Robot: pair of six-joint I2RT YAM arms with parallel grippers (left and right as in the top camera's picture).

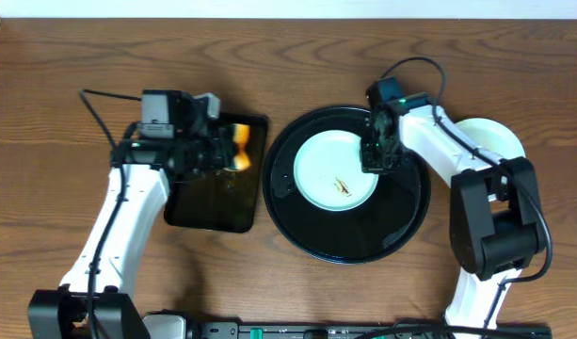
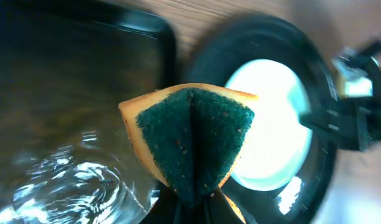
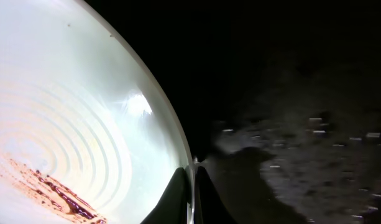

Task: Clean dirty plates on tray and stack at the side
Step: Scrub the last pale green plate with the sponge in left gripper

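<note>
A pale mint-green plate (image 1: 330, 169) with a brown smear at its centre lies on the large round black tray (image 1: 349, 240). My right gripper (image 1: 375, 155) is shut on the plate's right rim; in the right wrist view the fingers (image 3: 193, 186) pinch the rim of the plate (image 3: 66, 112). My left gripper (image 1: 222, 151) is shut on a folded orange sponge with a green scouring face (image 2: 193, 140), held over the rectangular tray. The plate (image 2: 271, 124) and round tray (image 2: 321, 180) also show in the left wrist view. Other plates (image 1: 495, 139) lie at the right, partly hidden by my right arm.
The small rectangular black tray (image 1: 213, 202) holds rippling water and sits left of the round tray. It also shows in the left wrist view (image 2: 72, 93). The wooden table (image 1: 288, 66) surrounds both trays.
</note>
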